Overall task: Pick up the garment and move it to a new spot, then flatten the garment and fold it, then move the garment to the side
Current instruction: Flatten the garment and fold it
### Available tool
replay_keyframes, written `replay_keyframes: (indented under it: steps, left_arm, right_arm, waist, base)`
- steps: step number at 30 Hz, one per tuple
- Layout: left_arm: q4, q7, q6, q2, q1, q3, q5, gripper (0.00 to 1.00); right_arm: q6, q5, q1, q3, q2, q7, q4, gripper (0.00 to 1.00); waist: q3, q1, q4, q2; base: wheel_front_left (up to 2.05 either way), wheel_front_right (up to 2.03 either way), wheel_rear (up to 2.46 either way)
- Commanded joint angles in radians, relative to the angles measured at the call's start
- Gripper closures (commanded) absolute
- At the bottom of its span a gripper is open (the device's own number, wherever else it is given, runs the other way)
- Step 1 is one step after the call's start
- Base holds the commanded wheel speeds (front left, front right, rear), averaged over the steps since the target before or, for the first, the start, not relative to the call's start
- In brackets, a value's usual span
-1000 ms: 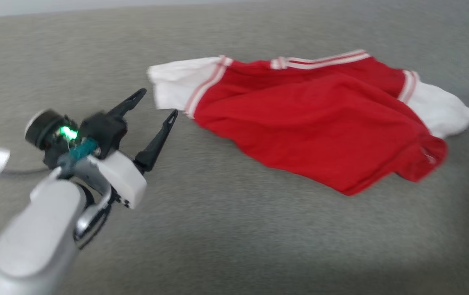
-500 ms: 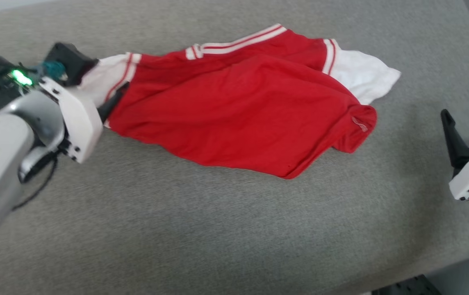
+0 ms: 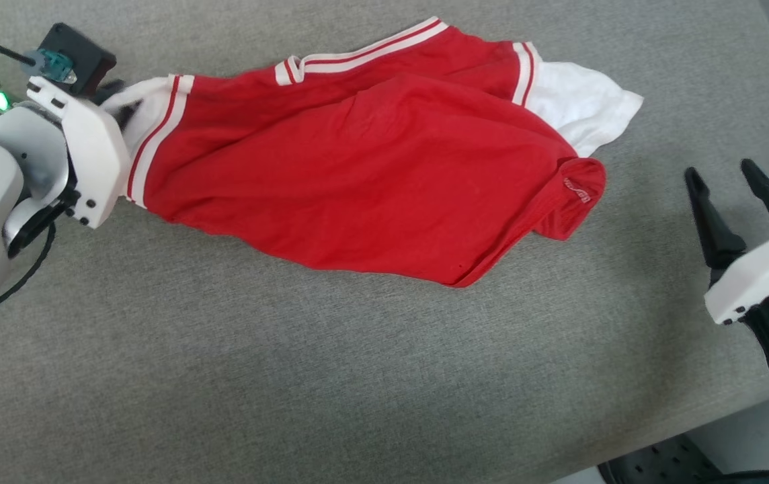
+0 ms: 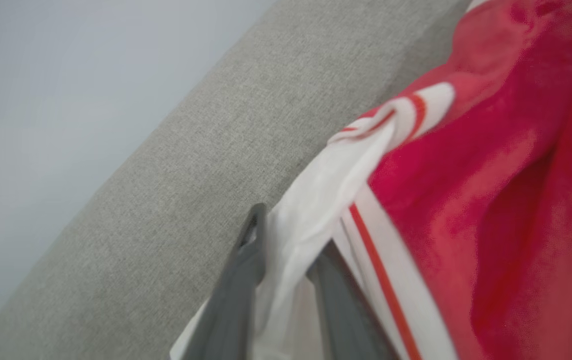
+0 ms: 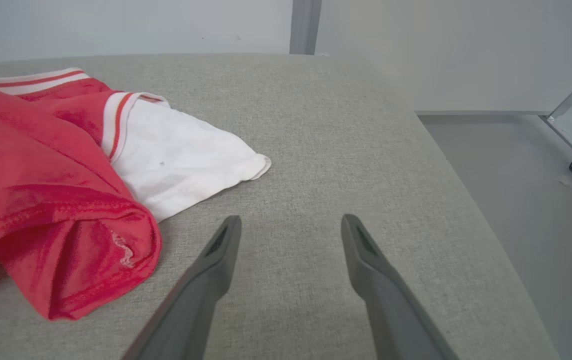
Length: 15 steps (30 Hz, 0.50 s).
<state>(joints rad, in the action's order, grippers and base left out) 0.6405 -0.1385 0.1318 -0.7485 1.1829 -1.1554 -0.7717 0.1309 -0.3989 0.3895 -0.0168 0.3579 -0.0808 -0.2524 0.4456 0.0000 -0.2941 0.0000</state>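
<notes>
Your left gripper (image 4: 290, 232), clear of the red jersey (image 3: 371, 168) a second ago, now clamps its white sleeve (image 4: 316, 200); your right gripper (image 3: 722, 171) hangs spread open, so you can lift

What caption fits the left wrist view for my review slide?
Left gripper pinching the white sleeve of the garment over the grey surface.

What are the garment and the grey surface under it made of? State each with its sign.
The garment: soft matte knit, perhaps cotton or polyester; it drapes and creases limply. The grey surface: matte woven upholstery-like cloth, seemingly; a fine heathered weave shows.
</notes>
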Motion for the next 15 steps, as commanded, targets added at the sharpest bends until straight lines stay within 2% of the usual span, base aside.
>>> replay_keyframes:
  steps: [1, 6, 8, 15]
  left_arm:
    - [0.007, 0.012, -0.003, 0.01, 0.026, -0.016, -0.018, 1.0]
    - [0.024, 0.042, -0.003, 0.038, 0.071, -0.055, -0.044, 1.0]
    - [0.027, 0.053, -0.003, 0.058, 0.094, -0.067, -0.049, 1.0]
    - [0.043, 0.095, -0.003, 0.118, 0.149, -0.091, -0.059, 1.0]
  right_arm:
    - [0.0, 0.001, 0.022, -0.019, 0.018, -0.015, 0.014, 0.0]
    - [0.0, -0.025, 0.126, -0.127, 0.095, -0.093, 0.022, 0.0]
    - [0.0, -0.04, 0.189, -0.192, 0.15, -0.143, 0.002, 0.0]
    - [0.0, -0.16, 0.406, -0.392, 0.263, -0.299, -0.081, 0.0]
  waist:
    - [0.008, 0.0, 0.007, 0.0]
    - [0.04, 0.0, 0.044, 0.0]
    - [0.057, 0.0, 0.067, 0.0]
    - [0.108, 0.0, 0.135, 0.0]
  base:
    - [0.0, 0.0, 0.0]
    - [0.0, 0.0, 0.0]
    - [0.0, 0.0, 0.0]
    - [0.0, 0.0, 0.0]
